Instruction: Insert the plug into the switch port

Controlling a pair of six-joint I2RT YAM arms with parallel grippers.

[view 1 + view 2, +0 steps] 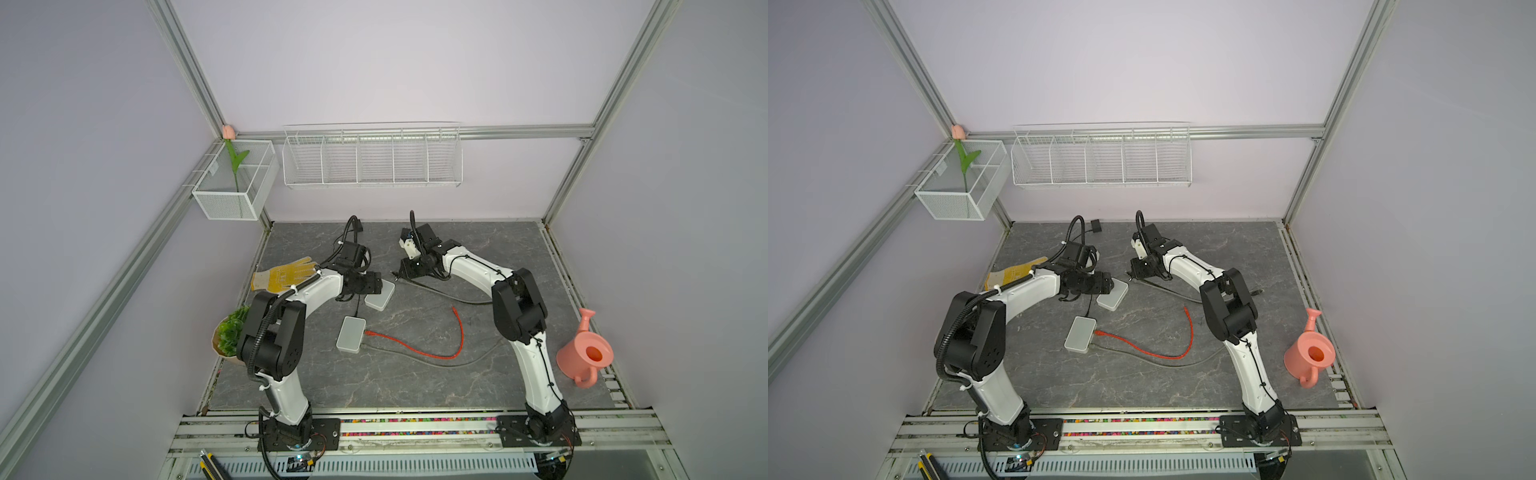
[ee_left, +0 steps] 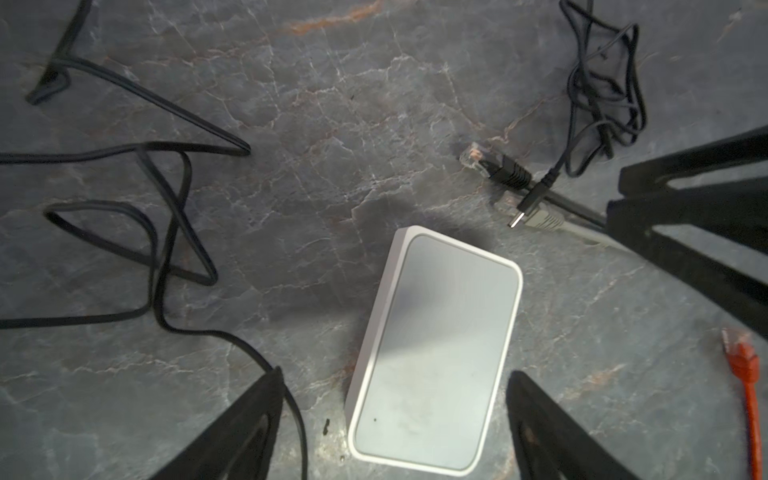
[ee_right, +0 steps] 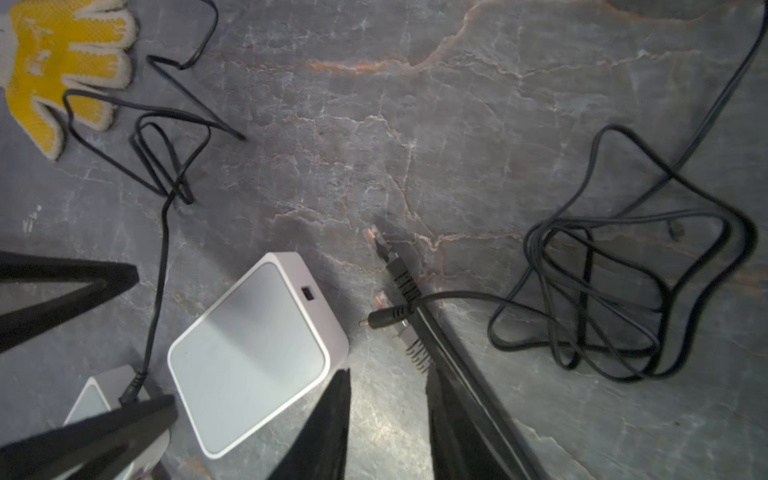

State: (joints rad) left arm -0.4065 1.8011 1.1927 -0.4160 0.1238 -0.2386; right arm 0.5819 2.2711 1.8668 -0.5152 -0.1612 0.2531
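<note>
The grey marbled worktop (image 1: 415, 382) carries everything. The left claw (image 2: 395, 374) hangs over the white switch (image 2: 436, 353), released, with its fingers spread wide on either side of the box and not closed on it. The right claw (image 3: 388, 374) sits low just beside the switch. Its fingers are a little apart with bare worktop showing between them, grasping nothing. The switch lies flat near the middle of the worktop. The black round plug (image 3: 384, 323) lies loose across two network cables (image 3: 405, 286), its tip towards the switch, near it but apart. The small port (image 3: 307, 293) on that side of the switch is empty.
</note>
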